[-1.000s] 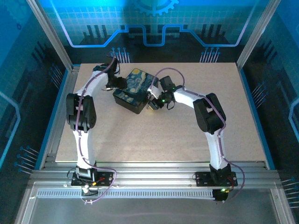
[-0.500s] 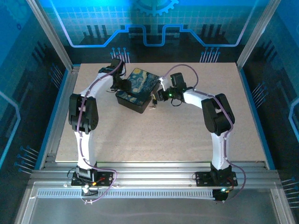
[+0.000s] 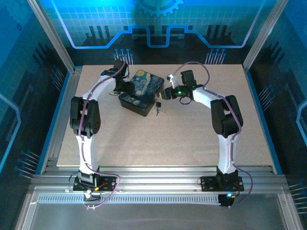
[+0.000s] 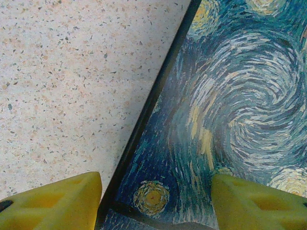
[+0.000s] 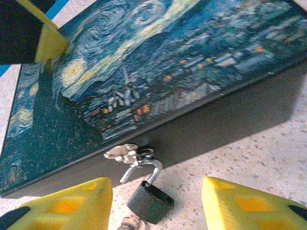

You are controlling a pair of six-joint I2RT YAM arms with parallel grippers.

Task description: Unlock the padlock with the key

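The padlock (image 5: 149,202) is shown in the right wrist view as a small, dark, squarish block with a matte face and a thin, shiny U-shaped shackle (image 5: 146,168). The shackle is hooked through a small silvery latch (image 5: 122,152) on the plain dark side wall of the box (image 5: 144,57). The body hangs tilted below the latch. At 6 o'clock of the padlock a small silvery bit (image 5: 128,223) is cut off by the frame edge; whether it is the key cannot be told.

The padlock is flanked by the right gripper (image 5: 156,187). Its blocky yellow fingers (image 5: 62,206) are set at 8 and 4 o'clock of the padlock, spread wide and touching nothing.

The box lid (image 4: 230,96) is seen close up in the left wrist view as glossy swirls of blue and yellow, with a straight dark edge against the pale, speckled, stone-like table. The left gripper (image 4: 156,196) is spread wide there, one finger over the table and one over the lid, and no grip is seen.

In the top view the padlock is reduced to a tiny dark speck at 4 o'clock of the box. The right gripper (image 3: 165,94) is placed near it at 1 o'clock, and the left gripper is placed at 9 o'clock of the box. The shackle and latch are too small to be made out there.
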